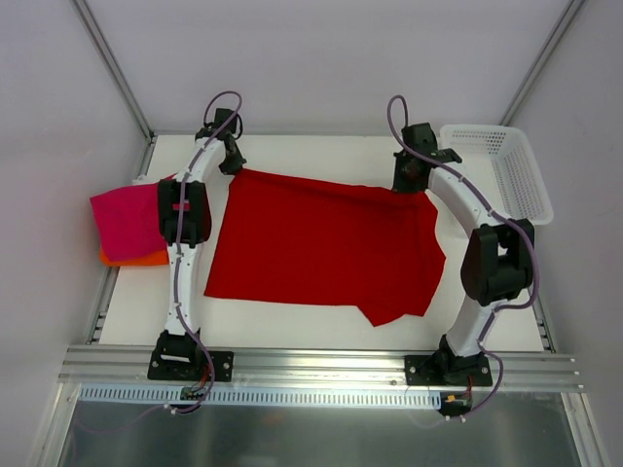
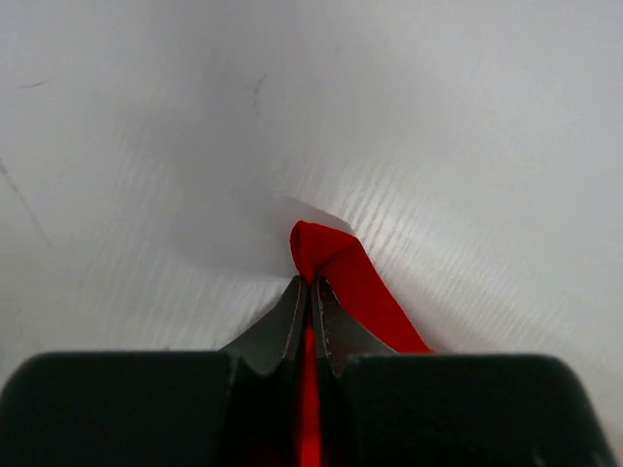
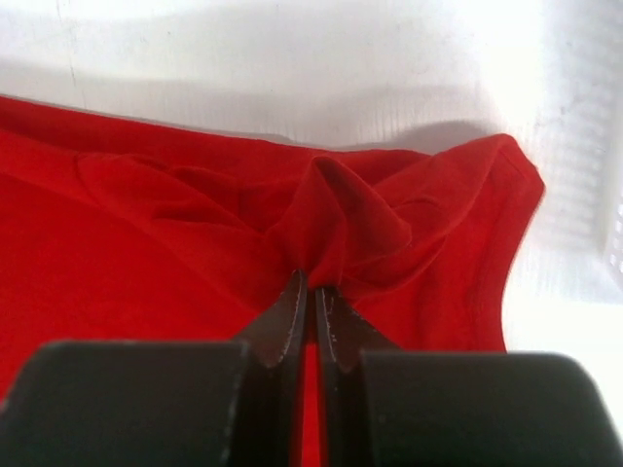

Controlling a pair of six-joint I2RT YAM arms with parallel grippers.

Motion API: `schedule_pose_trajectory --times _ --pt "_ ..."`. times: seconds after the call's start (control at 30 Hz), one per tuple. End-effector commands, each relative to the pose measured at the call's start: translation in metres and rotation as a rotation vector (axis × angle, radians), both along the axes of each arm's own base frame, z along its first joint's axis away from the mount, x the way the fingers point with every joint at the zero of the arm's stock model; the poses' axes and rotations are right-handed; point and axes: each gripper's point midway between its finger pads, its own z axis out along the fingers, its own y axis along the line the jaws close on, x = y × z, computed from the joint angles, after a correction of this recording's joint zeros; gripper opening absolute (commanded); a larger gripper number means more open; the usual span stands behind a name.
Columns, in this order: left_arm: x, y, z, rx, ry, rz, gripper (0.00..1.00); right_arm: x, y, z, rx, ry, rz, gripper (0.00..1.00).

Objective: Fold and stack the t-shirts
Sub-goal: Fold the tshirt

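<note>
Top external view shows a folded pink shirt (image 1: 127, 222) lying on an orange shirt (image 1: 136, 259) at the left edge of the surface (image 1: 292, 316). Just right of them, the left fingers (image 2: 297, 316) pinch the far left corner of the red shirt (image 1: 321, 248), which lies spread across the middle. The right fingers (image 3: 295, 309) are closed on its far right edge, bunching the cloth. A white basket (image 1: 506, 165) sits at the far right.

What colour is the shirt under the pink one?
Orange shirt, best seen in the top external view, beneath the pink shirt.
</note>
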Motion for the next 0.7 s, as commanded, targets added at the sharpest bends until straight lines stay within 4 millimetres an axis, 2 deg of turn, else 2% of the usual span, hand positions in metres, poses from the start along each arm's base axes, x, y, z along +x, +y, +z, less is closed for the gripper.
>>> schedule_pose_trajectory --times 0.0,0.03,0.13,0.23,0.3,0.5,0.53,0.57,0.63,0.67 --pt "-0.005 0.018 0.064 0.060 -0.098 0.073 0.00 -0.012 -0.007 0.051 -0.013 -0.116 -0.020 0.00" --pt "-0.010 0.019 0.064 0.061 -0.092 0.075 0.00 -0.018 -0.011 0.057 -0.022 -0.124 -0.029 0.01" --pt "-0.015 0.018 0.081 0.057 -0.121 0.071 0.00 -0.034 -0.017 0.060 -0.053 -0.119 -0.041 0.01" --pt "-0.024 0.012 0.083 0.052 -0.113 0.050 0.00 -0.050 -0.024 0.052 -0.081 -0.086 -0.053 0.00" --pt "-0.032 0.008 0.078 0.060 -0.093 0.036 0.00 -0.058 -0.027 0.051 -0.089 -0.078 -0.053 0.00" --pt "-0.058 -0.007 0.063 0.072 -0.068 0.006 0.00 -0.083 -0.034 0.026 -0.110 -0.018 -0.091 0.01" --pt "-0.068 -0.007 0.052 0.077 -0.041 0.001 0.00 -0.085 -0.034 0.022 -0.113 -0.010 -0.092 0.01" --pt "-0.070 -0.009 0.056 0.076 -0.054 -0.004 0.00 -0.089 -0.036 0.016 -0.120 0.008 -0.095 0.00" --pt "-0.083 -0.011 0.047 0.085 -0.029 -0.011 0.00 -0.092 -0.037 0.009 -0.126 0.024 -0.102 0.00" --pt "-0.087 -0.011 0.049 0.087 -0.031 -0.016 0.00 -0.094 -0.037 0.005 -0.129 0.033 -0.102 0.01"
